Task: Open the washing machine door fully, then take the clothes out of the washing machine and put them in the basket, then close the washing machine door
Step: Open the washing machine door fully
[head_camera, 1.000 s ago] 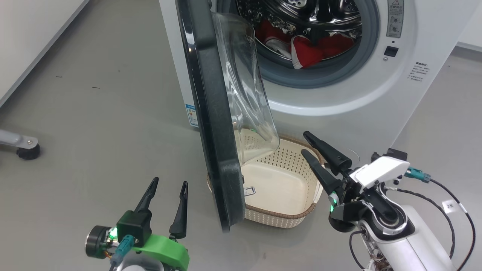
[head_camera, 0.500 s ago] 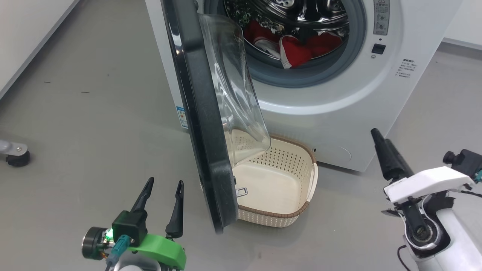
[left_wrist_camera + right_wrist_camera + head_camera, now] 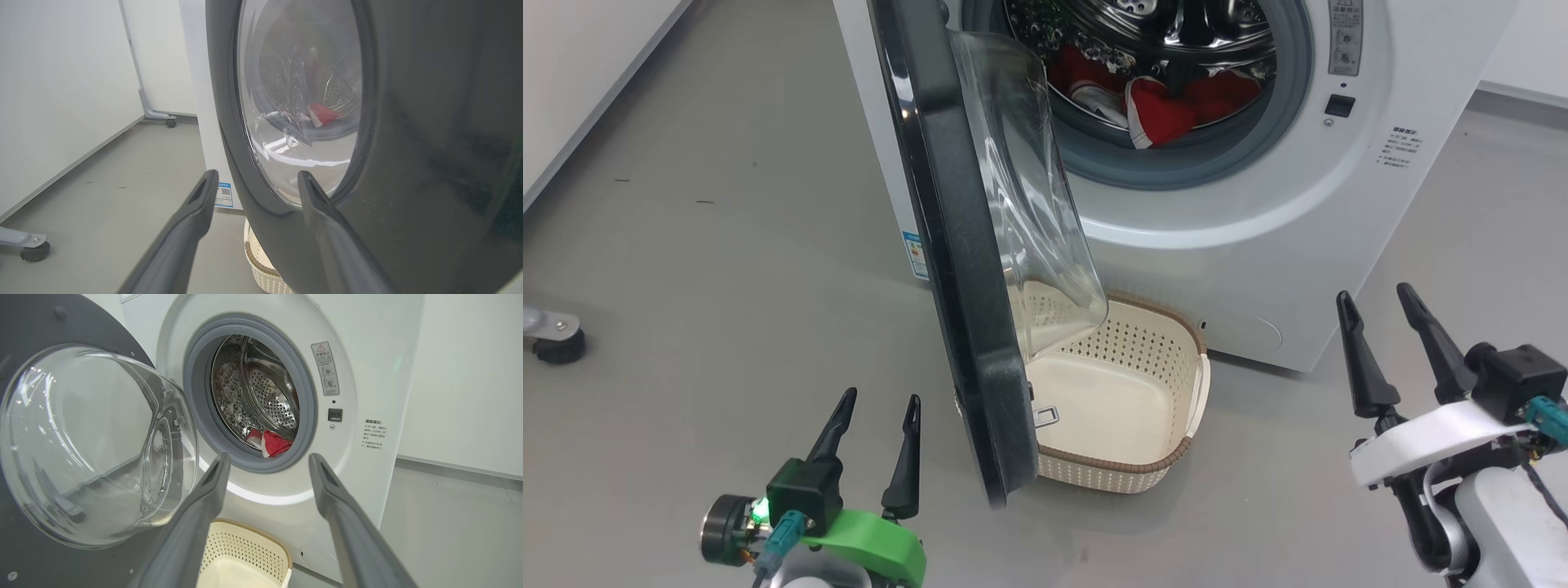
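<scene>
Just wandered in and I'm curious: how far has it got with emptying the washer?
Done: the washing machine door stands swung out, though maybe not fully. In hand: nothing; the left tool and right tool hang open and empty. Left: the red clothes lie inside the washing machine, the basket is empty, and the door needs closing.

Left gripper [image 3: 878, 402] gapes, fingers upward; right gripper [image 3: 1376, 296] likewise, both empty.

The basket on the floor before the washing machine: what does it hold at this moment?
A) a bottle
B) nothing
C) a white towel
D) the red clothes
B: the visible cream floor of the basket is bare, and the red clothes lie inside the drum of the washing machine.
</scene>
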Controlling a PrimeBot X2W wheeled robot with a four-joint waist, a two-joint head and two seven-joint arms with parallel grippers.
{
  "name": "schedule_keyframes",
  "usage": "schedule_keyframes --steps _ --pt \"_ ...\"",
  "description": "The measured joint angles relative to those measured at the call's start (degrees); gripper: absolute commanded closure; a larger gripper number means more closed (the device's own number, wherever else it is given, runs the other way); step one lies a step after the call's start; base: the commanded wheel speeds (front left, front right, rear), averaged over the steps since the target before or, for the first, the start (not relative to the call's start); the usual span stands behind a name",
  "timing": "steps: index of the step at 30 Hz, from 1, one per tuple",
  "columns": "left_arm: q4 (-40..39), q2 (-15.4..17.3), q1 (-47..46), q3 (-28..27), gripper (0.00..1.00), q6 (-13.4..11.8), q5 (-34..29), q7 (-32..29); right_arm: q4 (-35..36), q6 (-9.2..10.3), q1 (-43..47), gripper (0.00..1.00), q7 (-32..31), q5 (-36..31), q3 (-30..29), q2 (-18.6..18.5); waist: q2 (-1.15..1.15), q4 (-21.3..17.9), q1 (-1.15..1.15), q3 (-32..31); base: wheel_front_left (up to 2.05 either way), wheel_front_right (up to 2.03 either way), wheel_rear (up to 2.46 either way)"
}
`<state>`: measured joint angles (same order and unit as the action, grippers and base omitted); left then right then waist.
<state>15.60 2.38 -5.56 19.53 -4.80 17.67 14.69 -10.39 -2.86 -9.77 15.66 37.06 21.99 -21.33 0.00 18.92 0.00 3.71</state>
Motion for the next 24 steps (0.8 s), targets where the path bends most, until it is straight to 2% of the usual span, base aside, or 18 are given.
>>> schedule_keyframes --steps 4,8,17,24 --pt "0.05 0.0 0.0 -0.04 0.0 0.0 0.0 0.0 -0.29 2.47 1.9 0.0 -0.59 -2.45 -1.26 3.32 0.0 0.0 0.0 0.06 0.0 0.0 0.0" --pt "0.09 0.0 0.0 -0.07 0.0 -0.01 0.0 0.0 0.48 3.5 2.73 0.0 -0.8 -4.83 -2.79 6.72 0.0 -0.14 0.0 0.25 0.0 0.0 0.0" --pt "0.22 0.0 0.0 -0.01 0.0 -0.03 0.0 0.0 -0.16 3.59 4.44 0.0 -0.8 -9.28 -3.16 10.22 0.0 -0.52 0.0 0.37 0.0 0.0 0.0" --pt "0.35 0.0 0.0 0.19 0.0 -0.03 0.0 0.0 -1.33 3.53 4.52 0.0 -0.8 -12.11 -4.02 11.32 0.0 -0.49 0.0 0.35 0.0 0.0 0.0"
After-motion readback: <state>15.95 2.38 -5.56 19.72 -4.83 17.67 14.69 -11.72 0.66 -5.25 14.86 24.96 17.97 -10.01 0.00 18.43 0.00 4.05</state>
